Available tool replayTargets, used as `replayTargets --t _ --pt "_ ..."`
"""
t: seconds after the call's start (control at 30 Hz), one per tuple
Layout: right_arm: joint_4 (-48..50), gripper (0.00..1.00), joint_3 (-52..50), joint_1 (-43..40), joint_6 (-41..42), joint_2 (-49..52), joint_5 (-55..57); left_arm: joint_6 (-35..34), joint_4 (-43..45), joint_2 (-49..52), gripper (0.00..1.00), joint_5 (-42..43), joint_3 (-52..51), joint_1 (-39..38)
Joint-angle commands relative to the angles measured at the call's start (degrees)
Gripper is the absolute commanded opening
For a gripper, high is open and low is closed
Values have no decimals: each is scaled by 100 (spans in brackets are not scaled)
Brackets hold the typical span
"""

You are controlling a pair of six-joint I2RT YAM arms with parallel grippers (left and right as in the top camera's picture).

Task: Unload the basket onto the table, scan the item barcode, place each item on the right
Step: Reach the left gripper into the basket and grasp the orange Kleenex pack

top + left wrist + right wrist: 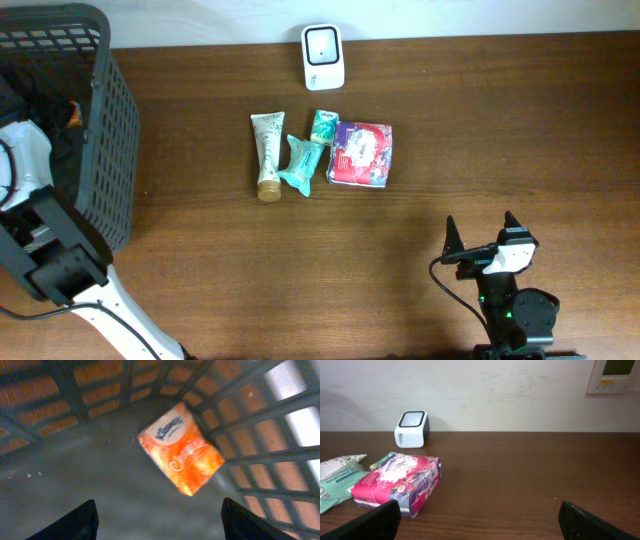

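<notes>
An orange tissue pack (181, 449) lies on the floor of the dark basket (110, 120), against its slatted wall. My left gripper (159, 512) hangs above it, open, with nothing between its fingers; the pack sits just ahead of the gap. In the overhead view only a bit of orange (73, 113) shows inside the basket. The white scanner (323, 57) stands at the table's back edge, also in the right wrist view (411, 429). My right gripper (480, 225) rests at the front right, open and empty (480, 512).
A cream tube (267, 155), a teal wipes pack (301, 163), a small green pack (323, 126) and a pink and purple pack (361, 153) lie grouped mid-table in front of the scanner. The basket's walls close in around my left gripper.
</notes>
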Motion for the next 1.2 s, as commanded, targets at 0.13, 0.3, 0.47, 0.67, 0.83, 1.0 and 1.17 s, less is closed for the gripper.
replayTargets --t 0.13,0.3,0.47,0.67,0.83,1.0,1.17 --pt "-4 99 -52 46 7 -37 28 -153 184 442 80 -66 31 -24" --pt "-4 99 -52 48 7 -37 28 -153 629 463 70 -61 31 -24" --pt "-4 99 -52 48 7 -37 28 -153 680 551 65 -20 31 -35" --pt "-4 99 -52 48 7 -37 28 -151 772 634 41 -20 31 -35" --pt "-4 99 -52 46 7 -37 28 -149 728 723 54 -15 31 -35" --pt "-4 99 -52 48 7 -37 28 -149 713 931 34 48 31 -35" --pt "-4 99 -52 48 7 -37 28 -149 737 887 0 1113 203 37"
